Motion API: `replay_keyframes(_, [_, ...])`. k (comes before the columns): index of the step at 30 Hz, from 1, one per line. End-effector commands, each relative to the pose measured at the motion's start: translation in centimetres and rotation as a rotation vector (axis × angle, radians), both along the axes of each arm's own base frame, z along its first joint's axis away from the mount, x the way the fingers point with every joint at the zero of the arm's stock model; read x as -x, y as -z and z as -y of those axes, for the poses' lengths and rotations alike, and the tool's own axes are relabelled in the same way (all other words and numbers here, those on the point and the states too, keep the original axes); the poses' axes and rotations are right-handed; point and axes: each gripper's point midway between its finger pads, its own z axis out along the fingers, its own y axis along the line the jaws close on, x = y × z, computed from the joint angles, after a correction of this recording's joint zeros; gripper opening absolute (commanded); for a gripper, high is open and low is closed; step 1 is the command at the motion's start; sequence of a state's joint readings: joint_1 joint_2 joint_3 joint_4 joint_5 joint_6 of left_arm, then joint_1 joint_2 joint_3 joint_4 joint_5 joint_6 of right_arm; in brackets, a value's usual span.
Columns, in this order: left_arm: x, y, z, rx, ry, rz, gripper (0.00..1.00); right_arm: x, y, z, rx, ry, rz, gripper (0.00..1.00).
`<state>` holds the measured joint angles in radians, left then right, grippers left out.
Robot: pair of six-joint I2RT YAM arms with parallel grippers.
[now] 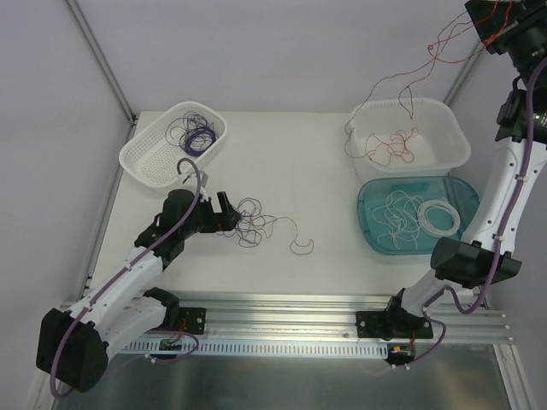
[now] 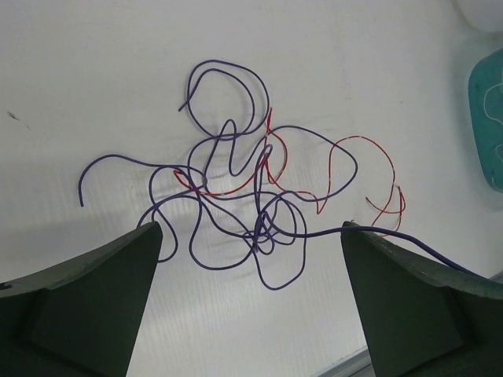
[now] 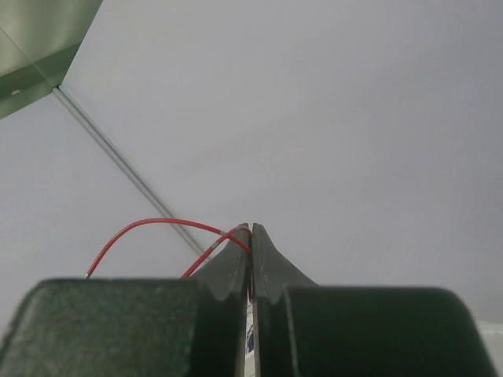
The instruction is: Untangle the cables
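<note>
High above the bin (image 1: 427, 102), the right hand (image 3: 251, 228) is closed on a red cable (image 1: 408, 75) hanging down into it, while the purple-and-red tangle (image 2: 244, 196) lies on the tabletop (image 1: 282, 154) just ahead of the wide-open left hand (image 1: 224, 210), plainly the nearer one

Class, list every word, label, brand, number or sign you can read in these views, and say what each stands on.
No legible text anywhere.
White basket, white tub, teal tray, aluminium rail: no print visible.
Small boards at the arm bases: too small to read.
</note>
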<state>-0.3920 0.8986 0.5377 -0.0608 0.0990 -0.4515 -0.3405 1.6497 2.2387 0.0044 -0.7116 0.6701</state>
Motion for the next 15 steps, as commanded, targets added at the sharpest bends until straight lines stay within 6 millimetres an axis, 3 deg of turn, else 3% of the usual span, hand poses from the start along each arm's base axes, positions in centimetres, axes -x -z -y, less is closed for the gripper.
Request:
replay_keyframes(1, [0.1, -0.1, 0.4, -0.005, 0.039, 0.002, 0.99, 1.3, -4.7, 1.7, 0.010, 0.094, 0.195, 0.01])
replay_keyframes(4, [0.0, 0.1, 0.5, -0.006, 0.037, -0.010, 0.99, 0.1, -4.5, 3.5, 0.000, 0.144, 0.206, 0.01])
replay_keyframes(7, [-0.1, 0.4, 0.5, -0.008, 0.034, -0.021, 0.99, -2.4, -2.6, 5.4, -0.011, 0.176, 0.168, 0.01])
replay_keyframes(11, [0.0, 1.0, 0.6, -0.003, 0.030, -0.047, 0.99, -5.6, 1.6, 7.1, 0.005, 0.208, 0.074, 0.01])
replay_keyframes(12, [0.0, 1.1, 0.6, -0.001, 0.028, -0.053, 0.99, -6.9, 3.9, 7.5, 0.003, 0.205, 0.030, 0.01])
replay_keyframes(14, [0.1, 1.4, 0.6, -0.003, 0.028, -0.064, 0.99, -8.1, 6.4, 8.0, 0.002, 0.208, -0.016, 0.01])
replay_keyframes(15, [0.1, 1.5, 0.6, -0.004, 0.025, -0.065, 0.99, -9.3, 9.6, 8.6, 0.004, 0.212, -0.079, 0.01])
